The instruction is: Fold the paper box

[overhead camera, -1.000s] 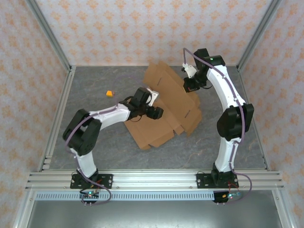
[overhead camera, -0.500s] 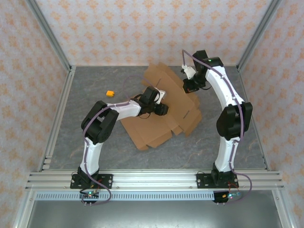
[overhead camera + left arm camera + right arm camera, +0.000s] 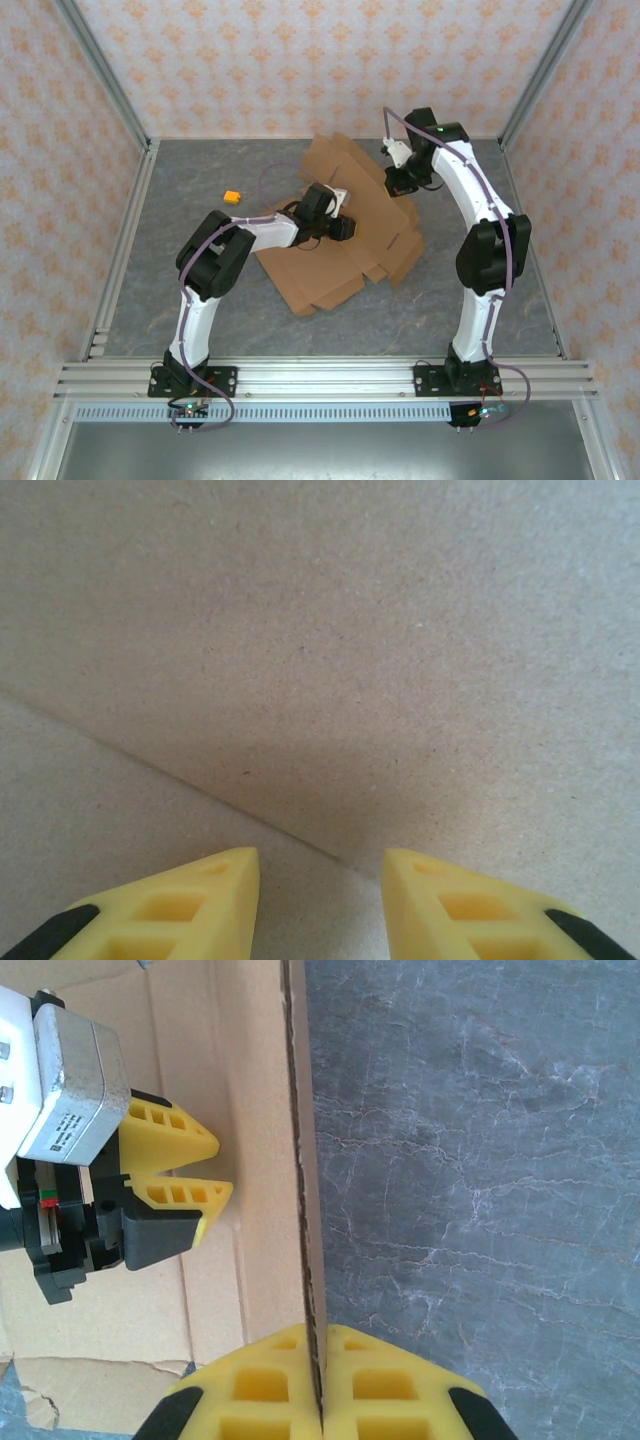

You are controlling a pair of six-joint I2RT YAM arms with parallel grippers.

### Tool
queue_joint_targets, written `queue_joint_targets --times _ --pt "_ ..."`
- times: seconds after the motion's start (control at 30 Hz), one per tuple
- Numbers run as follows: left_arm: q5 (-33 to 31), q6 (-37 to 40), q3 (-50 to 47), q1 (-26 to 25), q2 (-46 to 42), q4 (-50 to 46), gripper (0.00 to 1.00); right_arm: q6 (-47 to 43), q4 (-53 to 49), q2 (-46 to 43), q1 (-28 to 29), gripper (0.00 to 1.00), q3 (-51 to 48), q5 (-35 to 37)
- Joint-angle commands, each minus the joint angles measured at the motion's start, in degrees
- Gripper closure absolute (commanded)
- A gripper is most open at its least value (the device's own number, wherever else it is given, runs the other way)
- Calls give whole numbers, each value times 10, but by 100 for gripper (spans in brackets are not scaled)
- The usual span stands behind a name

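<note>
The paper box (image 3: 335, 275) is lying partly unfolded mid-tabletop (image 3: 190, 180); the right pincer (image 3: 318, 1355) is clamping one raised panel's edge, while the left pincer (image 3: 320, 865), narrowly parted and empty, is facing a creased panel

Brown paper box (image 3: 330, 270), yellow fingers (image 3: 190, 905), grey table (image 3: 180, 190)

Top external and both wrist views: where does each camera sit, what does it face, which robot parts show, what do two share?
Top external: above and behind, looking down on both arms and the paper box.
Left wrist: on the left arm, facing the box past the left gripper.
Right wrist: on the right arm, facing the box edge pinched by the right gripper.
Shared: top external and right wrist both show the left gripper.
</note>
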Motion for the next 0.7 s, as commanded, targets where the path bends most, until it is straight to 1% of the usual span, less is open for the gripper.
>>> queue_joint_targets --times 0.0,0.13,0.27,0.43,0.6,0.67 --pt "0 -35 -27 -4 17 46 65 25 32 -39 10 100 -27 -11" --pt "0 -59 -39 -4 35 87 69 35 68 -72 28 100 -69 -8" --pt "-9 -69 -55 -6 38 108 72 43 78 -81 32 100 -84 -4" --pt "-21 -86 -81 -6 36 134 72 55 85 -91 43 100 -95 6" --pt "-31 -103 -85 -7 47 157 72 85 105 -104 62 100 -114 -17" --pt "-35 -109 -87 -8 51 165 72 94 108 -106 71 100 -121 -15"
